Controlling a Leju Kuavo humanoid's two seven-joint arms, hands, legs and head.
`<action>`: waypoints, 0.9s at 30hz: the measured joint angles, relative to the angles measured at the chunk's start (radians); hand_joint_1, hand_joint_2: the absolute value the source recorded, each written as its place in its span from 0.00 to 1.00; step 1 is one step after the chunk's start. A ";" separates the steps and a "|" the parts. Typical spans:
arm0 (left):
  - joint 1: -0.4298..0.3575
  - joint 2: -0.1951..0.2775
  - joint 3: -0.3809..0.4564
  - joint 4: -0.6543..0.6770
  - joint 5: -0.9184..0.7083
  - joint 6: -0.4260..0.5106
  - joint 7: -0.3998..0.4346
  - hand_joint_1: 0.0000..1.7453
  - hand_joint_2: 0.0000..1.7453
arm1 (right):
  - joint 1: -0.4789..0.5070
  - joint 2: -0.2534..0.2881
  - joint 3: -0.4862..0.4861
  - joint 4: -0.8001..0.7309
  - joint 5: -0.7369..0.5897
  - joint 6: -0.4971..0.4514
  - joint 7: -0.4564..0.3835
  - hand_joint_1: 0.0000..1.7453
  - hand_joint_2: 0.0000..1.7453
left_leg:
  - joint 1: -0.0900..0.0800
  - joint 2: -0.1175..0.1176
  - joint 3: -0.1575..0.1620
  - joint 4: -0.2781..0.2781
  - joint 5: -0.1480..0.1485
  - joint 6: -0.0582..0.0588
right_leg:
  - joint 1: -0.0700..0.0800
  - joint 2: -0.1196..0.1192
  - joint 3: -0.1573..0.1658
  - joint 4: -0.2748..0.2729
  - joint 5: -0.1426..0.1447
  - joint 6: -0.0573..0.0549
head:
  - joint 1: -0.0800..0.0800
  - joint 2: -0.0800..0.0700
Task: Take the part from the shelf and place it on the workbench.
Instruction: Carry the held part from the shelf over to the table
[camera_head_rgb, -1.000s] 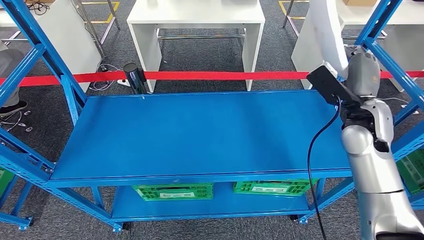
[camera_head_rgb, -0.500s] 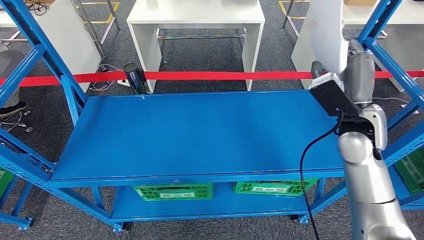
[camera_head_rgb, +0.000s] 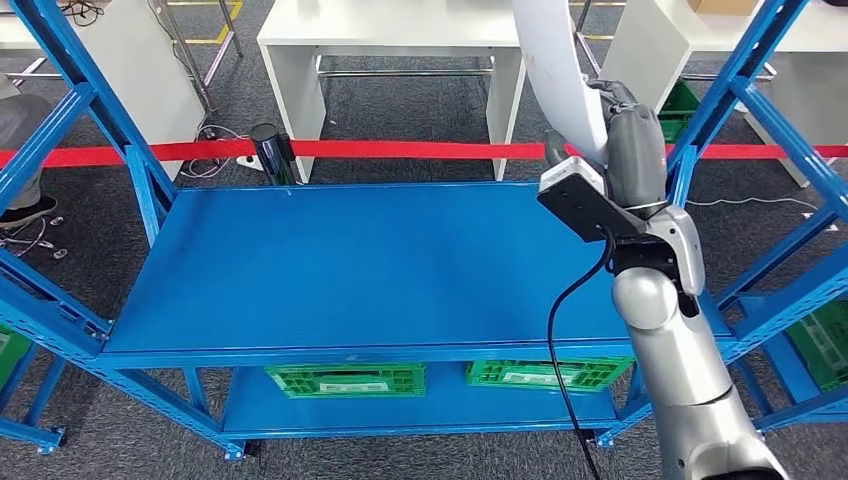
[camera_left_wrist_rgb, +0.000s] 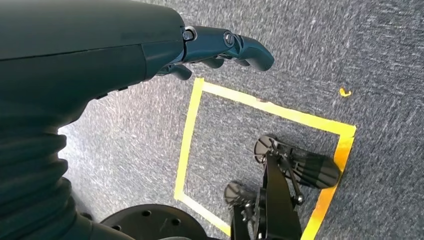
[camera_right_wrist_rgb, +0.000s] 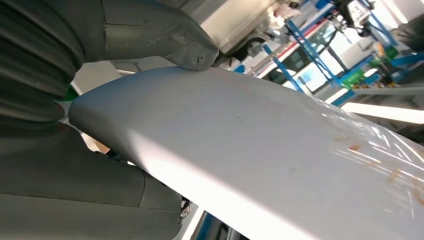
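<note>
The part (camera_head_rgb: 558, 68) is a long, curved white panel, held up above the right end of the blue shelf (camera_head_rgb: 400, 265). My right hand (camera_head_rgb: 630, 140) grips its lower end. In the right wrist view the thick thumb (camera_right_wrist_rgb: 165, 40) presses on the panel (camera_right_wrist_rgb: 280, 165), and the fingers beneath it are hidden. A white workbench (camera_head_rgb: 395, 30) stands beyond the shelf, behind a red tape barrier (camera_head_rgb: 420, 150). My left hand (camera_left_wrist_rgb: 220, 47) hangs over the grey floor, fingers loosely extended and holding nothing.
Blue shelf uprights (camera_head_rgb: 735, 80) rise on both sides of the top board. Two green crates (camera_head_rgb: 345, 381) (camera_head_rgb: 545, 373) sit on the lower level. A black post (camera_head_rgb: 270, 153) carries the red tape at the shelf's back left. More white tables (camera_head_rgb: 680, 40) stand further back.
My right arm has swung left with the white panel, from the shelf's right edge to over its right end. The view has shifted slightly.
</note>
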 joint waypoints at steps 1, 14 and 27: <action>0.000 -0.001 0.000 0.000 0.001 0.000 0.001 0.00 1.00 | -0.006 0.002 0.007 -0.006 0.002 -0.001 0.006 1.00 1.00 | 0.001 -0.002 -0.004 0.004 0.002 -0.008 | 0.000 0.002 0.021 -0.046 0.021 -0.002 | 0.000 0.000; 0.004 -0.007 0.006 0.001 -0.002 0.000 0.000 0.00 1.00 | 0.009 0.006 0.042 -0.051 0.023 -0.024 0.033 1.00 1.00 | 0.001 -0.002 -0.033 0.230 -0.151 -0.050 | 0.021 0.002 -0.079 -0.081 0.119 -0.072 | -0.002 0.000; 0.002 -0.016 0.006 0.000 -0.016 -0.002 0.000 0.00 1.00 | 0.058 -0.022 0.038 -0.074 0.035 -0.056 0.043 1.00 1.00 | -0.014 0.015 0.050 -0.024 -0.027 0.015 | 0.014 0.002 -0.175 0.181 -0.040 -0.012 | -0.005 0.000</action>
